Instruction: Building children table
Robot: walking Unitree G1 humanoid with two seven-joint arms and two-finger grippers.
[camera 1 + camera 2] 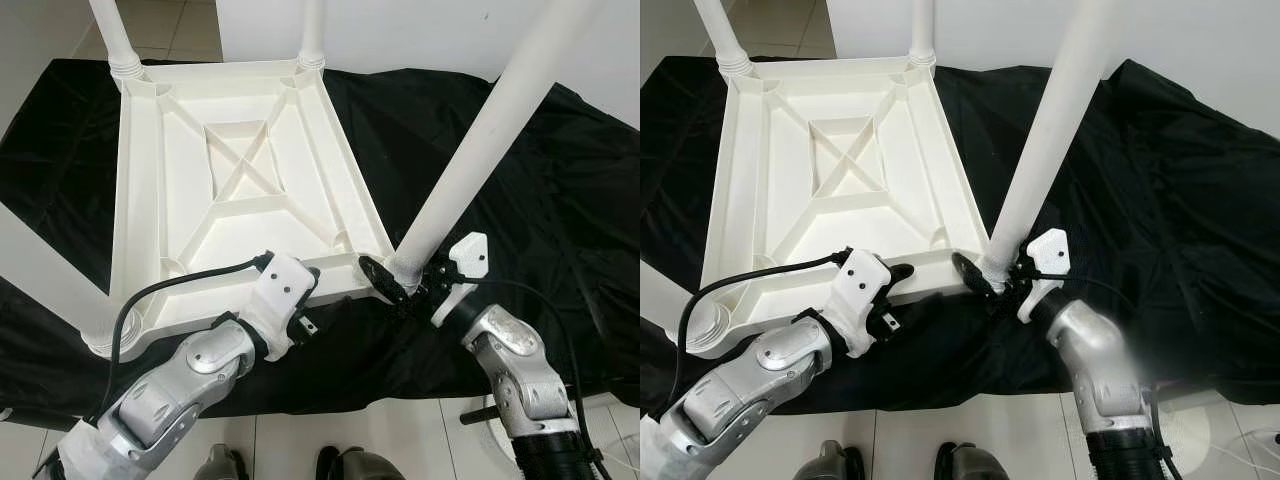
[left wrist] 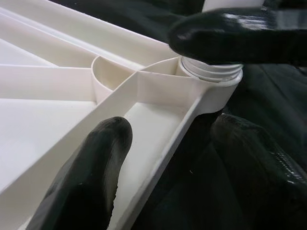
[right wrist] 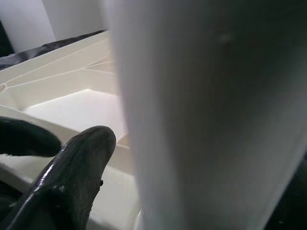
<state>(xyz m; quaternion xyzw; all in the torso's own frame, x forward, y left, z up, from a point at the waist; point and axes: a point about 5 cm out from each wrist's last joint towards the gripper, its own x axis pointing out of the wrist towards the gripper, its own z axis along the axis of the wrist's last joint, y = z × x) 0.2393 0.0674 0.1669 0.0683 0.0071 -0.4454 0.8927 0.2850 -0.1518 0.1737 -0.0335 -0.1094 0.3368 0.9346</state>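
Note:
A white plastic table top point(image 1: 140, 180) lies upside down on a black cloth point(image 1: 560, 200), ribs facing up. Legs stand in its far left point(image 1: 115, 40) and far right point(image 1: 312, 35) corners. A third white leg point(image 1: 480, 150) leans over the near right corner, its threaded base point(image 2: 211, 72) at the socket. My right gripper point(image 1: 408, 282) is open around that leg just above its base. My left gripper point(image 1: 312, 296) is open astride the near rim, one finger point(image 2: 91, 172) inside the tray and the other point(image 2: 249, 163) outside it. The near left socket point(image 1: 100, 342) holds a leg.
The cloth covers a low surface whose near edge runs just below my grippers. Pale floor tiles point(image 1: 300, 440) and my feet point(image 1: 225, 465) lie beneath it. A white wall point(image 1: 420, 30) rises behind, and a cable point(image 1: 170, 285) runs over the near rim.

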